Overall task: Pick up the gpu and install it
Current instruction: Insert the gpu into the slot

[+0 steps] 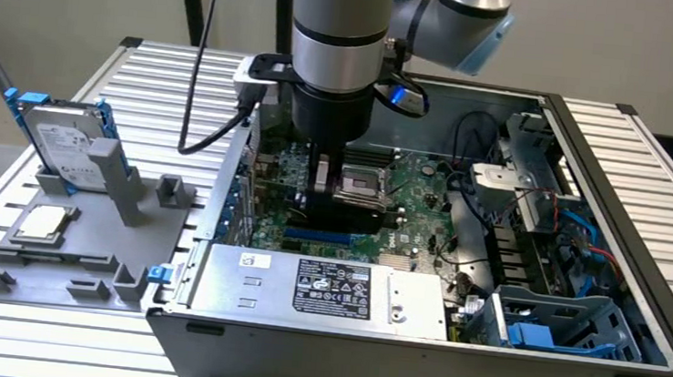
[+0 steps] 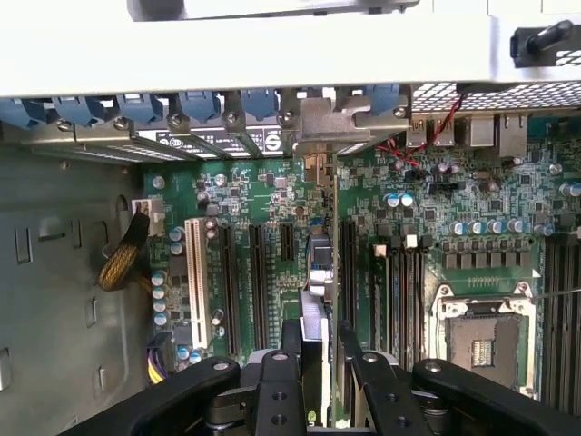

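Note:
My gripper [image 1: 338,202] is down inside the open computer case [image 1: 626,223], over the green motherboard [image 1: 417,182]. In the wrist view the gpu [image 2: 315,272] stands edge-on between the two black fingers [image 2: 290,350], with its green board on one side and its dark cover on the other. Its silver bracket [image 2: 334,116] lies against the row of rear slot covers. The gripper [image 2: 320,343] looks shut on the gpu, which stands upright in line with an expansion slot. Whether the card's lower edge sits fully in the slot is hidden.
Empty black slots [image 2: 259,282] and a white slot [image 2: 195,282] lie beside the card, near the CPU socket [image 2: 486,341]. The power supply [image 1: 328,288] and a blue drive cage [image 1: 543,330] fill the case's front. A hard drive [image 1: 66,142] stands on the grey fixture [image 1: 62,265] outside.

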### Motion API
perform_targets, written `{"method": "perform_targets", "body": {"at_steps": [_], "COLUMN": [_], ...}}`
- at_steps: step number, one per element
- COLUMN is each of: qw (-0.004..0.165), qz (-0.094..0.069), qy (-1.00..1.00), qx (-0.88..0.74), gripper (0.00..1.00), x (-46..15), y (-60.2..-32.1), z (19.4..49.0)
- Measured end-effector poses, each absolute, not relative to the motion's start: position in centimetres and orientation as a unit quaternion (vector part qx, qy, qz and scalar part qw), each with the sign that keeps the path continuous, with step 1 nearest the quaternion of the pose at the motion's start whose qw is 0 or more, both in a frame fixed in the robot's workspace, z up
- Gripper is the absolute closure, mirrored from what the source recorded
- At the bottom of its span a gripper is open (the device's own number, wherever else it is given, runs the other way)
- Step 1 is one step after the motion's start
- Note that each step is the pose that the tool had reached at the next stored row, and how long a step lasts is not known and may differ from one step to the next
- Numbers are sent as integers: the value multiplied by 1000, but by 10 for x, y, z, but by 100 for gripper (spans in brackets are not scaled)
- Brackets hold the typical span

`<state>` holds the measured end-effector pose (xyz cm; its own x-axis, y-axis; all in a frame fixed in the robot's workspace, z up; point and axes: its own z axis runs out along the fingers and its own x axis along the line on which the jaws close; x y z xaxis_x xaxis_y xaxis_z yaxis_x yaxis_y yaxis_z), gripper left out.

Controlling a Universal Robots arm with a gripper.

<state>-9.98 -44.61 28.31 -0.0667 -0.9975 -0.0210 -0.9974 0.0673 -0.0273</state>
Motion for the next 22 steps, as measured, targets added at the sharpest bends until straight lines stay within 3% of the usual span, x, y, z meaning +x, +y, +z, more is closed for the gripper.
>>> {"method": "perform_targets", "body": {"at_steps": [22], "qw": [17], "qz": [-3], "qy": [725], "qx": [-688], "gripper": [74], "x": [-101], "y": [-446], "z": [276]}}
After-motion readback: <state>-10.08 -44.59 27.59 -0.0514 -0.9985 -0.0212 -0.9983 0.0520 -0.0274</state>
